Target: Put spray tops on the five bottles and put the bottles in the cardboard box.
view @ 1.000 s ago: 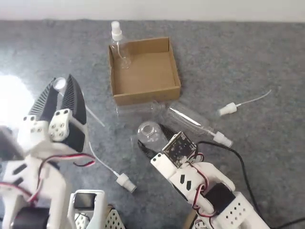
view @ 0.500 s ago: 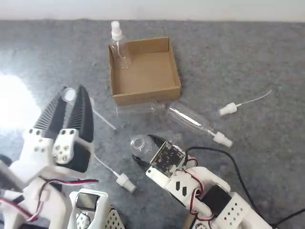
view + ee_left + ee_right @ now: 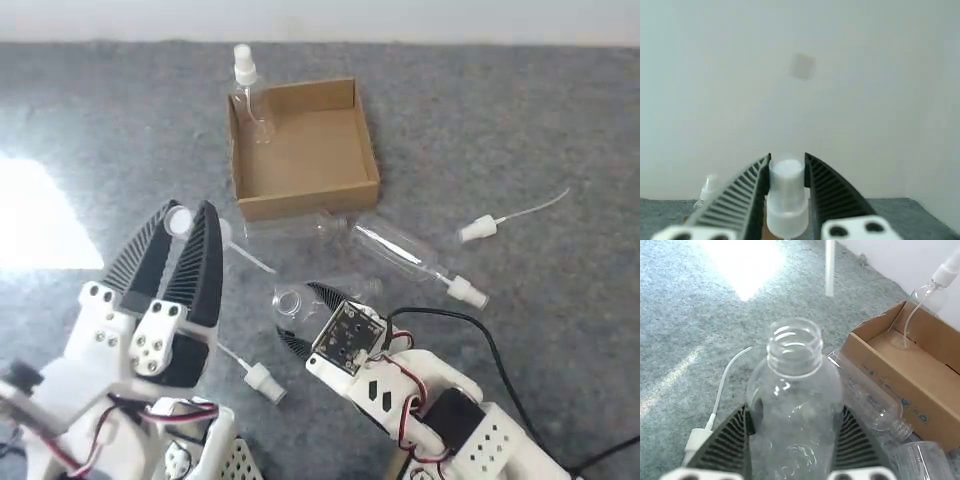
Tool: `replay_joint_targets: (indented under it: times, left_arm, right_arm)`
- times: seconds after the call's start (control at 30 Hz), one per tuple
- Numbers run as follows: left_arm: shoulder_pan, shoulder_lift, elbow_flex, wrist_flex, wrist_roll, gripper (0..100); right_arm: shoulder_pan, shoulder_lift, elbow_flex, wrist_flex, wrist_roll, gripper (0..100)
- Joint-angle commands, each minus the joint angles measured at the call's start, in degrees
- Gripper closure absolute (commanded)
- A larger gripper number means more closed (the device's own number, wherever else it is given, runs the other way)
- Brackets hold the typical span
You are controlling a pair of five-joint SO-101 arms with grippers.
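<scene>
High view | left gripper (image 3: 188, 212) grips spray top (image 3: 786, 197); right gripper (image 3: 300, 318) grips uncapped bottle (image 3: 795, 390); lying bottles (image 3: 400, 250) near box (image 3: 305, 196)

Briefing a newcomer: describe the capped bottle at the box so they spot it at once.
On the table, find the cardboard box at its far side. A clear bottle stands at the box's far left corner. Unlike the bottles lying in front of the box, it is upright with a white spray top on.
</scene>
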Motion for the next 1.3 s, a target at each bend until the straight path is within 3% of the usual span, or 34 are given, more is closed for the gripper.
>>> replay_joint_targets:
  times: [0.0, 0.47, 1.27]
  left_arm:
    - [2.29, -0.18, 0.13, -0.97, 0.62, 99]
    - [4.66, -0.53, 0.22, 3.43, 0.44, 99]
    - [4.66, -0.53, -2.77, 3.60, 0.44, 99]
  right_arm:
    - [-0.22, -0.92, 0.09, -1.54, 0.88, 99.0]
    - [2.68, -1.27, 1.32, -4.18, 0.70, 99.0]
    - [2.59, -0.92, 2.46, -6.20, 0.97, 99.0]
